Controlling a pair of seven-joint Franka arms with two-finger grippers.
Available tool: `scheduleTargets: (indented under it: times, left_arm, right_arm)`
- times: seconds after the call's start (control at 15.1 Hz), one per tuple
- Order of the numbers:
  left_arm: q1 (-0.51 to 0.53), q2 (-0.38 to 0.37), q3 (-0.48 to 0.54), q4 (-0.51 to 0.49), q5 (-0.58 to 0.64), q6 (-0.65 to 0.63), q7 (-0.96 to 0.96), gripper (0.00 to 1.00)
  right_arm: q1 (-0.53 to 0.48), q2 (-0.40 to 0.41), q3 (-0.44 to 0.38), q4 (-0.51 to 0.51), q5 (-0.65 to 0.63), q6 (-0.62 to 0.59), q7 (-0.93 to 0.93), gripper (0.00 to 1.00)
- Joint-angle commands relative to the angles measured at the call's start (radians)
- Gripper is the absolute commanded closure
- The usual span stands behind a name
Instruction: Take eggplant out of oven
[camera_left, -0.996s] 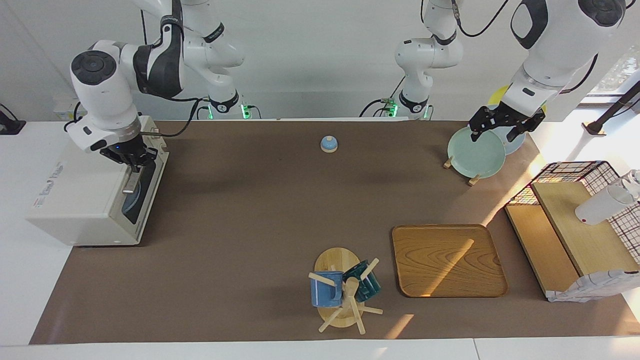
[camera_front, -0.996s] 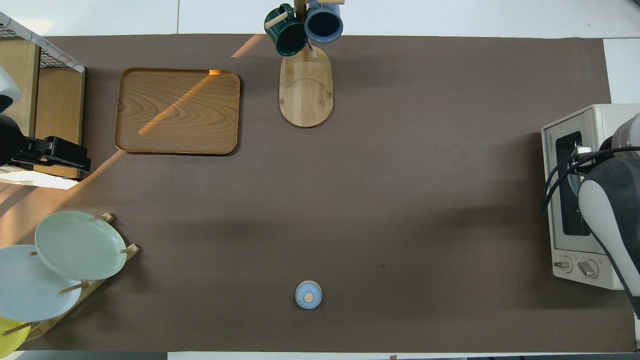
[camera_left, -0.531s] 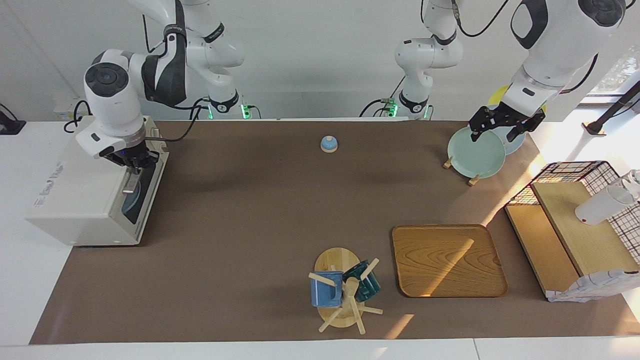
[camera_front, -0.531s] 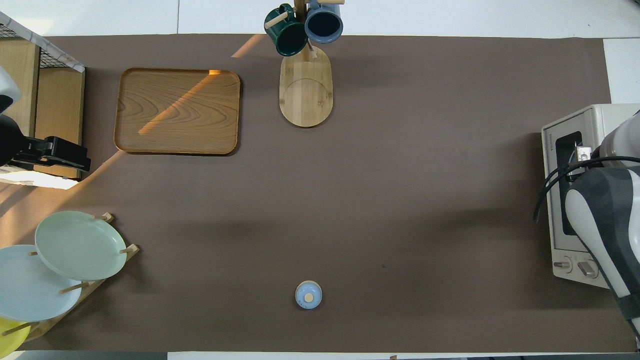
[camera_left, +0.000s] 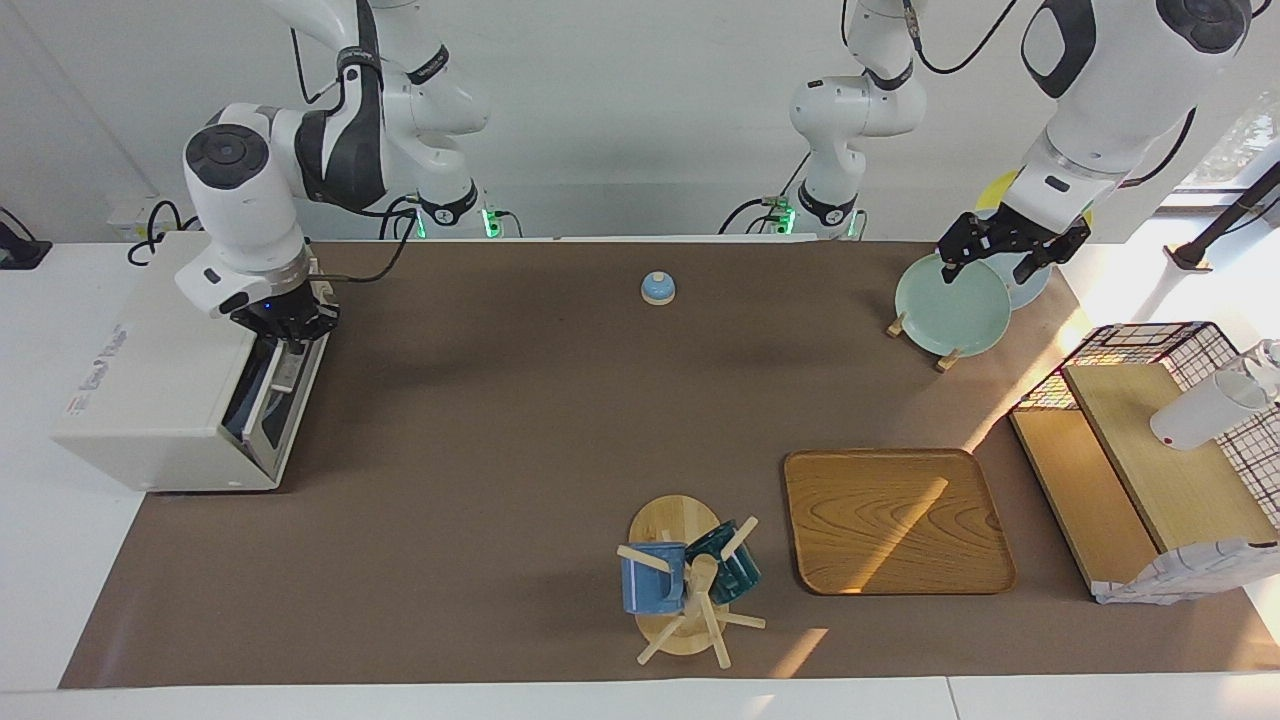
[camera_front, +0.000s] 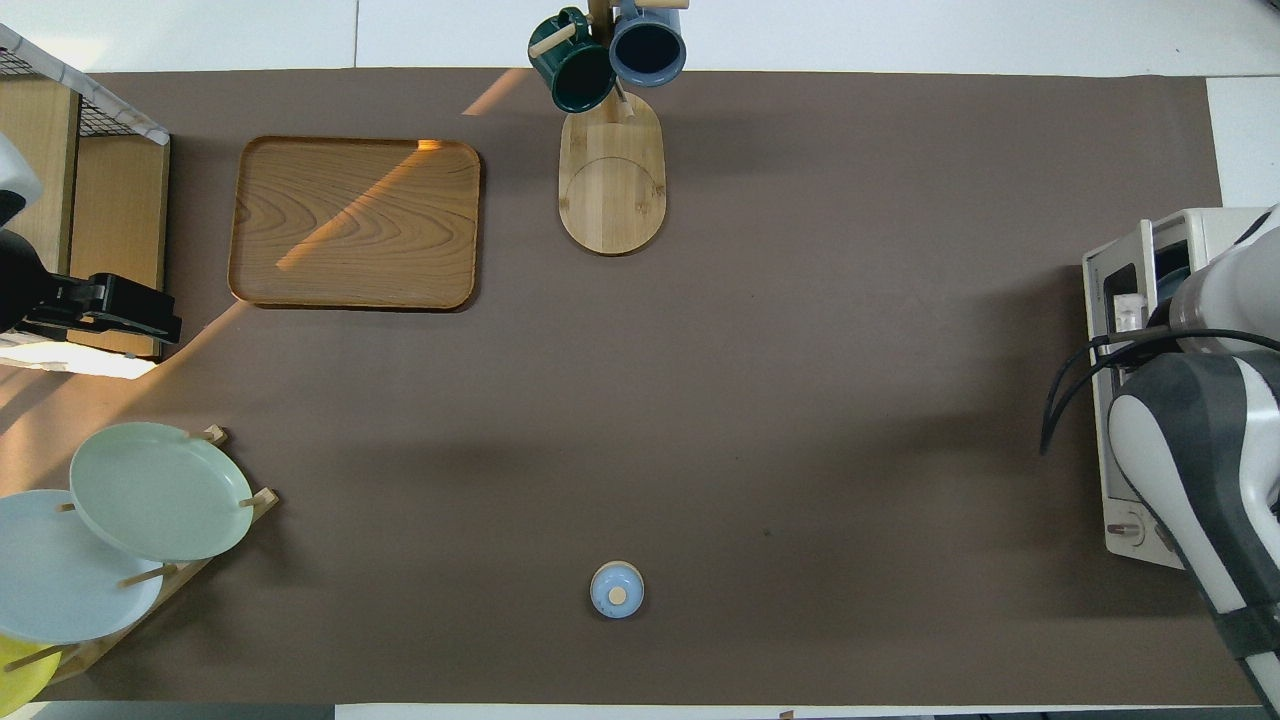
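Observation:
The off-white oven (camera_left: 150, 390) stands at the right arm's end of the table; it also shows in the overhead view (camera_front: 1125, 500). Its dark glass door (camera_left: 262, 405) is tilted a little way open at the top. My right gripper (camera_left: 287, 338) is at the door's top edge, shut on the metal bar handle (camera_left: 284, 372). The eggplant is hidden; only a sliver of the oven's inside shows. My left gripper (camera_left: 1000, 258) waits open and empty over the plate rack; in the overhead view (camera_front: 100, 308) it also shows.
A small blue bell (camera_left: 657, 288) sits mid-table near the robots. A mug tree (camera_left: 685, 585) and a wooden tray (camera_left: 895, 520) lie farther out. A plate rack (camera_left: 950, 305) and a black wire basket with wooden shelves (camera_left: 1150, 440) stand at the left arm's end.
My right gripper has moved away from the oven body with the handle, and the door has swung from shut to slightly open. The left arm has not moved.

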Motion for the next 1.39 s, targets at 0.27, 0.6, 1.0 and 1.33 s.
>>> scheduleTargets:
  times: [0.27, 0.6, 1.0, 1.33]
  left_arm:
    - [0.012, -0.005, -0.011, 0.004, 0.021, -0.006, 0.004, 0.00]
    - [0.012, -0.005, -0.011, 0.004, 0.021, -0.006, 0.004, 0.00]
    - [0.012, -0.005, -0.011, 0.004, 0.021, -0.008, 0.004, 0.00]
    - [0.012, -0.005, -0.011, 0.004, 0.021, -0.010, 0.004, 0.00]
  right_arm:
    - [0.013, 0.106, 0.000, -0.098, 0.065, 0.268, 0.021, 1.00]
    - [0.067, 0.180, 0.000, -0.107, 0.100, 0.338, 0.112, 1.00]
    - [0.106, 0.215, 0.000, -0.109, 0.105, 0.345, 0.216, 1.00]
    - [0.110, 0.235, 0.002, -0.104, 0.106, 0.362, 0.280, 1.00]
